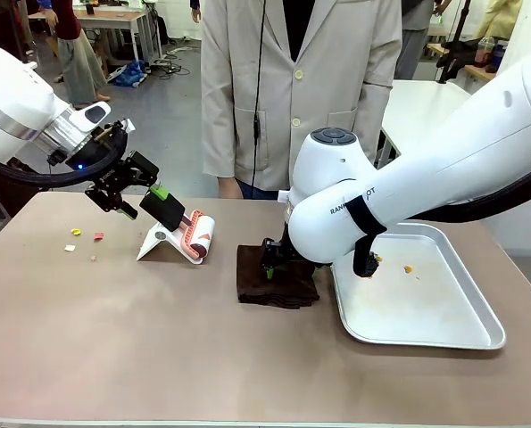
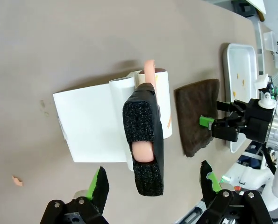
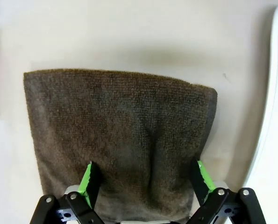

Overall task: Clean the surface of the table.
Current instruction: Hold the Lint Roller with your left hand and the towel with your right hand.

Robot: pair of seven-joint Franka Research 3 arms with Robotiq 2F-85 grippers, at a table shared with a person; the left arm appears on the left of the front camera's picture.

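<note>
A: Hovering where, the left gripper (image 2: 153, 177)?
B: Fingers spread astride a black padded roller handle (image 2: 143, 135). Right gripper (image 3: 144, 170) spread too, on a dark brown terry cloth (image 3: 120, 121). Brownish-taupe matte table (image 1: 158, 339) lies beneath both.

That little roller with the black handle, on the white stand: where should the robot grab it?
Probably by the black padded handle, coming from above. It slants up off the white stand and it's narrow, so the left pincer's open fingers could close on its two long sides; they stand either side of it, not touching.
</note>
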